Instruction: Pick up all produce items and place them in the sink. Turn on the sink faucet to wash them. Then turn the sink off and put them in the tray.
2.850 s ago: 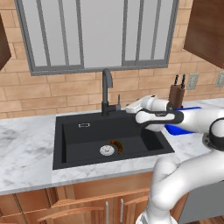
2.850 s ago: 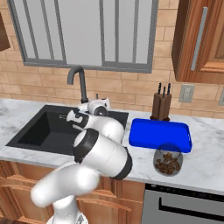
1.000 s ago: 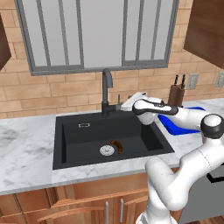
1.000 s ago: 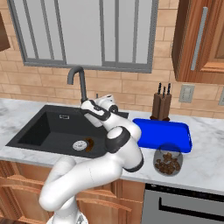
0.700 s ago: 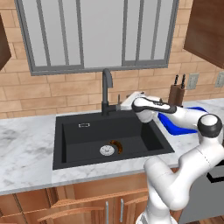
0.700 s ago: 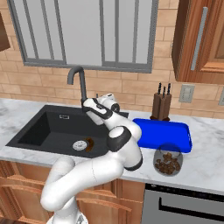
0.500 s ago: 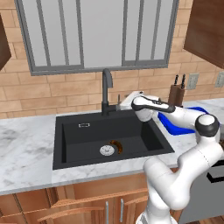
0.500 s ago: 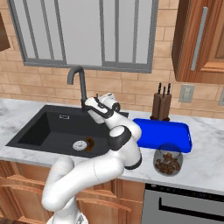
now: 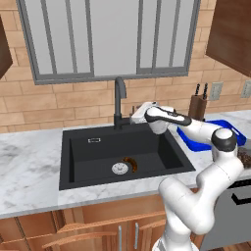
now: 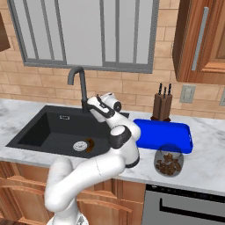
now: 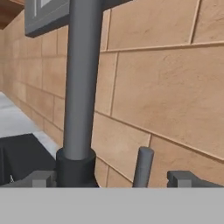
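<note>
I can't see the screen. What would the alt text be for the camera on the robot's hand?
Close-up of the black faucet column rising from its base against a tan brick wall, with its thin upright lever just to the right. The gripper is open, its two finger tips at the bottom either side of the lever and base; a corner of the black sink shows at lower left.

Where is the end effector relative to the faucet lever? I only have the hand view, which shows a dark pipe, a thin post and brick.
Observer: The end effector is at the base of the faucet, behind the sink.
Reviewer: Is any produce in the sink?
Observer: Yes, a small dark curved piece lies on the sink floor beside the drain.
Reviewer: Where is the tray?
Observer: The blue tray sits on the counter to the right of the sink, with nothing visible in it.
</note>
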{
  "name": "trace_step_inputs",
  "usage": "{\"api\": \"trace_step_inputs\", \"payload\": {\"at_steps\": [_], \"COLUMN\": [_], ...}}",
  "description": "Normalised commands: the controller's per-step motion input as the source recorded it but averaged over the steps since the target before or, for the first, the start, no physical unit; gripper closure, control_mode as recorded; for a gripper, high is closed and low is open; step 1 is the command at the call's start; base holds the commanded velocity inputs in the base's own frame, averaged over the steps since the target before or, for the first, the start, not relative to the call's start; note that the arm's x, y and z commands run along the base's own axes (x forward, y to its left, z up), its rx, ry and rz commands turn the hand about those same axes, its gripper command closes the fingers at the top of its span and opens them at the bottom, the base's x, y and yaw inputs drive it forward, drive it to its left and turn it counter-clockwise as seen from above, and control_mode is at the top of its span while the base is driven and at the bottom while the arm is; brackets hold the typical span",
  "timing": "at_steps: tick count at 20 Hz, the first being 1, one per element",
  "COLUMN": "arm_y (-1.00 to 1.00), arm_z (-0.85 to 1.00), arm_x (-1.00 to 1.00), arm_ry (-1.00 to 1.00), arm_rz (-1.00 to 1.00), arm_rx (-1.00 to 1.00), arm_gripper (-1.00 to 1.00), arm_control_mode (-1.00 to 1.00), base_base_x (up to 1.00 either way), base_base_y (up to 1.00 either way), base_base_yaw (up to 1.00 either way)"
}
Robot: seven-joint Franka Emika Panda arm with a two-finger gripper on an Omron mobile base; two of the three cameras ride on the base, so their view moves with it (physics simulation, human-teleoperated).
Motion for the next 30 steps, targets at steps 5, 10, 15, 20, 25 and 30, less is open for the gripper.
{"api": "trace_step_inputs", "payload": {"at_steps": [5,10,15,20,25,30], "arm_y": [0.08,0.07,0.06,0.07,0.18,0.25], "arm_z": [-0.15,-0.18,-0.19,-0.17,-0.14,-0.12], "arm_x": [0.30,0.32,0.34,0.29,0.06,0.05], "arm_ry": [0.00,0.00,0.00,0.00,0.00,0.01], "arm_rz": [0.04,0.04,0.04,0.04,0.05,0.02], "arm_rx": [0.00,0.00,0.00,0.00,0.00,-0.01], "arm_gripper": [-1.00,-1.00,-1.00,-1.00,-1.00,1.00], "arm_control_mode": [-1.00,-1.00,-1.00,-1.00,-1.00,-1.00], "base_base_x": [0.00,0.00,0.00,0.00,0.00,0.00], "base_base_y": [0.00,0.00,0.00,0.00,0.00,0.00], "base_base_yaw": [0.00,0.00,0.00,0.00,0.00,0.00]}}
